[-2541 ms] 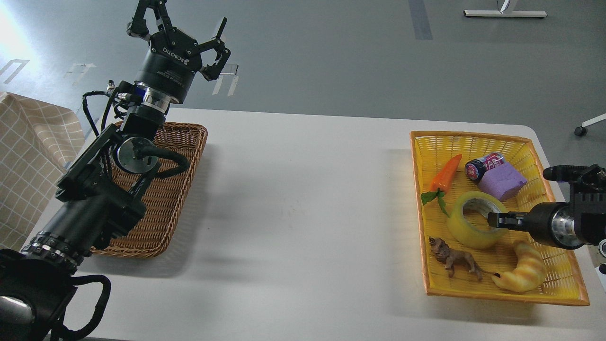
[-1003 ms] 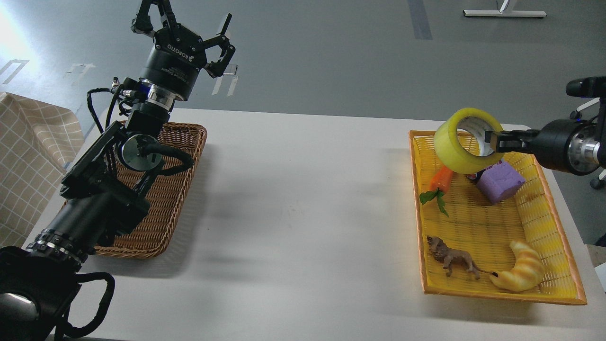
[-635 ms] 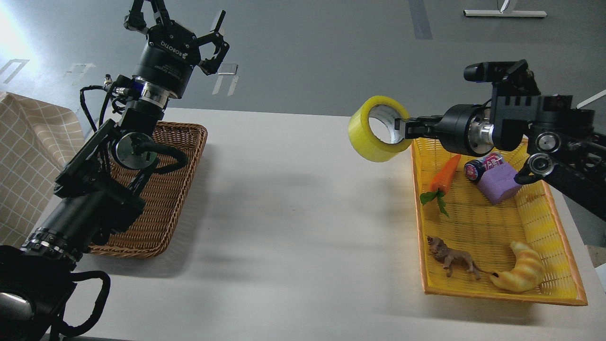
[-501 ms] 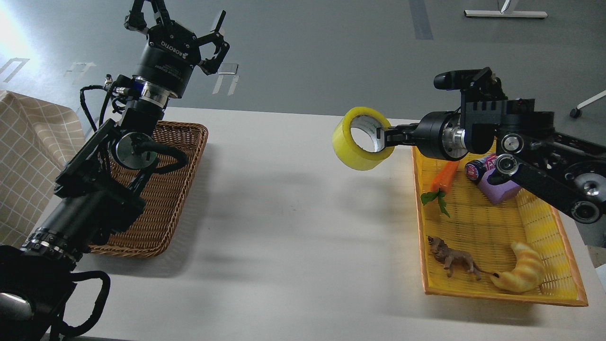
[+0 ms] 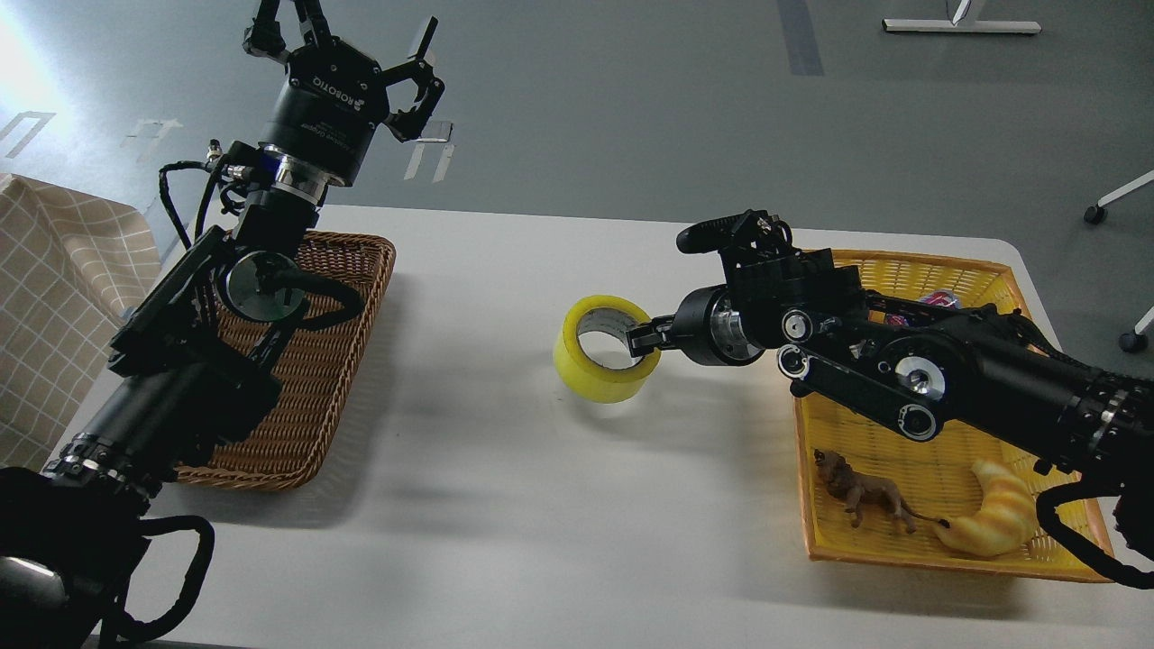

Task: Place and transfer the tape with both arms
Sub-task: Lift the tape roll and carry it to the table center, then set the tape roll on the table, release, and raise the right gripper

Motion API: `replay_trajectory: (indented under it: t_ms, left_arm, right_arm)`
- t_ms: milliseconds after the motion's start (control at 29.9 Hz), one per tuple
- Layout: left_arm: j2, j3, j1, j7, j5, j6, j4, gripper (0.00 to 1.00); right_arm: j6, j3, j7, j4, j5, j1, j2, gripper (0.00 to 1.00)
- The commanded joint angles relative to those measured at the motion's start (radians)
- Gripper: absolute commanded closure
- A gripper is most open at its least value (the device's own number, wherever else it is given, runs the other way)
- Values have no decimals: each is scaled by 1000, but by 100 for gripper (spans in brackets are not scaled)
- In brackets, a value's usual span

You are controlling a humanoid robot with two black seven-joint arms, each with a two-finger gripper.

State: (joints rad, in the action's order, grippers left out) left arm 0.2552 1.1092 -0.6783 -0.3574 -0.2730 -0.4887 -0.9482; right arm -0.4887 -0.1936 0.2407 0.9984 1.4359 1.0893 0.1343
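Tape (image 5: pixel 605 361) pinched by its right wall in right gripper (image 5: pixel 642 341) at table (image 5: pixel 505 469) centre, core axis tilted up, left gripper (image 5: pixel 347 50) spread wide, well apart far left

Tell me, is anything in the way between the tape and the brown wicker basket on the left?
Nothing visible. The tape, held by the right gripper, has only bare table between it and the brown wicker basket. The left gripper is raised behind it.
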Motion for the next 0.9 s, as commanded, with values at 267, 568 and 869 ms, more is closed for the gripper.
replay_trajectory:
  t_ms: [267, 568, 869]
  left_arm:
    - [-1, 1, 0, -2, 1, 0, -1, 2]
    - [-4, 1, 0, -2, 1, 0, -1, 2]
    - [-4, 1, 0, -2, 1, 0, -3, 2]
  right_arm:
    - [0, 89, 0, -109, 3, 32, -116, 83]
    - [0, 114, -1, -155, 5, 34, -134, 78]
    - [0, 105, -8, -159, -2, 34, -134, 44]
